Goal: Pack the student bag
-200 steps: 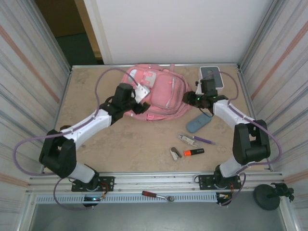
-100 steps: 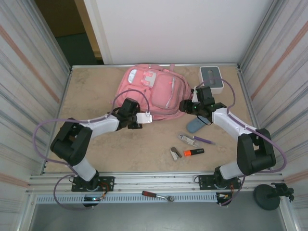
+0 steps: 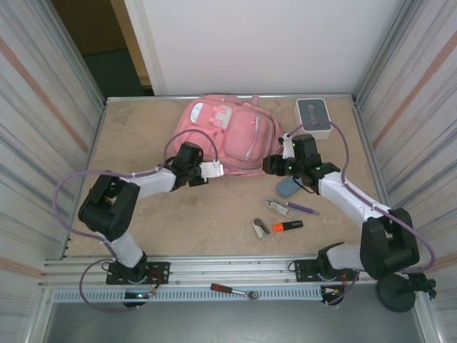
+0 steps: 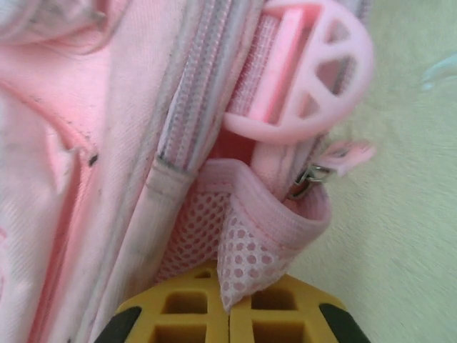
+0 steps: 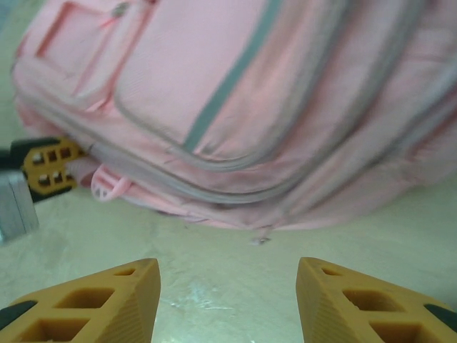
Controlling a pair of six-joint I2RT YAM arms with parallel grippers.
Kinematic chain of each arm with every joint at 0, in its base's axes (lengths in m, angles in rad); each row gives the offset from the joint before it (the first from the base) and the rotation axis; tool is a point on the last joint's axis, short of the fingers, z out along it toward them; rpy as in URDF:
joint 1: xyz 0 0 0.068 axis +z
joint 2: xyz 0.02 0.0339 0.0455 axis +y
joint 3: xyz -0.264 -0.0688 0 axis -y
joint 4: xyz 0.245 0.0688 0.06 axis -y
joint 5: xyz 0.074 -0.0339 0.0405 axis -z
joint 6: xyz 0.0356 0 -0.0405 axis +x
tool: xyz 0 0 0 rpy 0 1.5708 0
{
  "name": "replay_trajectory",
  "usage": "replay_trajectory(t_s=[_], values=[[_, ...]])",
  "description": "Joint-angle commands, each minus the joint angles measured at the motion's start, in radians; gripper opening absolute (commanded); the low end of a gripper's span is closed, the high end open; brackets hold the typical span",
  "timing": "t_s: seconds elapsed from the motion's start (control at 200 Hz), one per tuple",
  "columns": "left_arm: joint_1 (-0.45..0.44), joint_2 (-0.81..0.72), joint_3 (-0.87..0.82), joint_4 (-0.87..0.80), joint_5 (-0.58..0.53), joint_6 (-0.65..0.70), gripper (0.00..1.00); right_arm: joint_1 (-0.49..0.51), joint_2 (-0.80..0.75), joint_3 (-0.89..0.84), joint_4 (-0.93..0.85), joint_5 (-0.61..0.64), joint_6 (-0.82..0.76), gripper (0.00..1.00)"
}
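Left claw lowered, clamped on student bag mesh edge

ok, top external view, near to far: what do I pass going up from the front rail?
red-handled screwdriver → orange highlighter → purple pen → blue case → student bag
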Motion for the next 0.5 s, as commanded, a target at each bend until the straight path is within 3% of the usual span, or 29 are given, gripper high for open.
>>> replay_trajectory(t_s=[0.0, 0.23, 0.391, 0.496], values=[[0.051, -0.111, 0.081, -0.179, 0.253, -0.165, 0.00, 0.086, -0.042, -0.024, 0.109, -0.007, -0.178, 0.52], [0.085, -0.176, 0.140, -0.250, 0.377, -0.288, 0.00, 0.309, 0.005, -0.180, 0.520, 0.139, -0.363, 0.51], [0.108, -0.190, 0.169, -0.250, 0.442, -0.367, 0.00, 0.485, 0.154, -0.195, 0.716, 0.349, -0.464, 0.49], [0.117, -0.196, 0.188, -0.258, 0.469, -0.401, 0.00, 0.535, 0.253, -0.204, 0.861, 0.439, -0.477, 0.48]])
